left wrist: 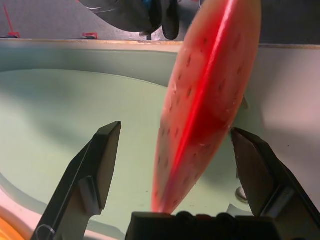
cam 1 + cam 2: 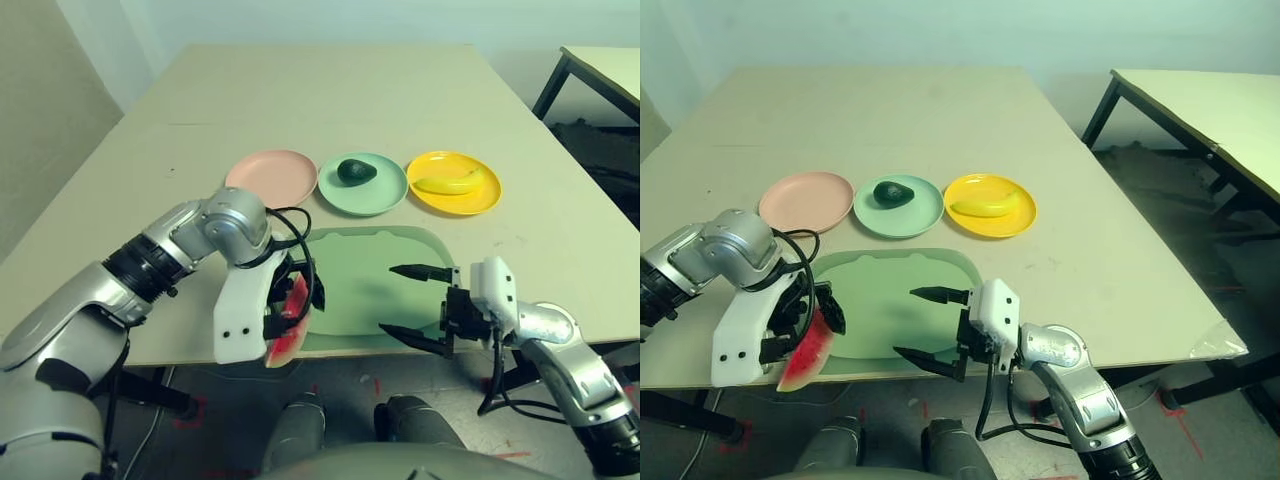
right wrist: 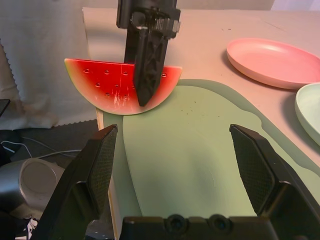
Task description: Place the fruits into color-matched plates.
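Over the tray's [image 2: 370,285] near edge, the left claw [image 1: 176,125] stands apart, watermelon wedge [image 3: 107,90] between its fingers; best to centre, squeeze evenly, then lift clear towards the pink plate [image 2: 272,175]. Right claw [image 2: 387,298], also spread, should give it room.

You have a pale, plain wall [image 2: 330,20] running behind the far edge of a broad beige desk [image 2: 330,95], with a duller beige-grey surface [image 2: 45,90] off to your left; beyond the desk to your right stands a second table [image 2: 1230,110], its top pale and its legs black, with dark material [image 2: 1150,200] heaped on the ground under it; beneath your near edge you can see a grey floor [image 2: 345,385] carrying red tape marks [image 2: 1185,435] and a thin pale cable [image 2: 150,435], and the light on the desktop looks soft and even
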